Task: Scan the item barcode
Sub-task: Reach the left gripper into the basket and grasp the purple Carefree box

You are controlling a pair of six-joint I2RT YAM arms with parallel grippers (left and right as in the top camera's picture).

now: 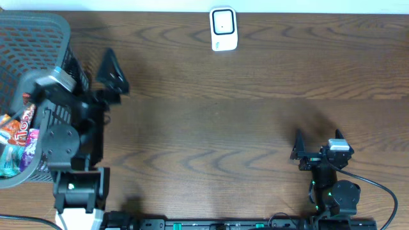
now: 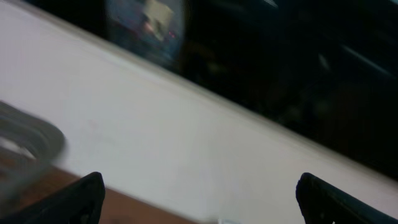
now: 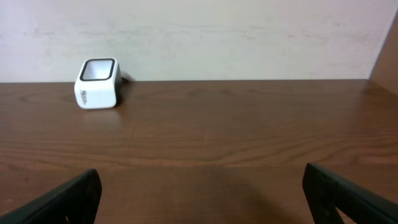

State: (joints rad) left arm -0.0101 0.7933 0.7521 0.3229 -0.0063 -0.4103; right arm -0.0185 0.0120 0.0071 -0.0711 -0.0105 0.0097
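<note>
Dark wood-grain worktop (image 1: 255, 115) meets plain white wall (image 3: 199, 31); print on small white boxy scanner (image 1: 223, 29) is unreadable. Left end effector (image 2: 199, 208) and right end effector (image 3: 199, 202) both released.

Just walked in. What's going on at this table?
Nothing is being handled yet. Both arms are open and empty: the left gripper hangs beside the gray basket of snack packets, and the right gripper sits near the front of the wooden table. The white barcode scanner stands alone at the far edge.
</note>
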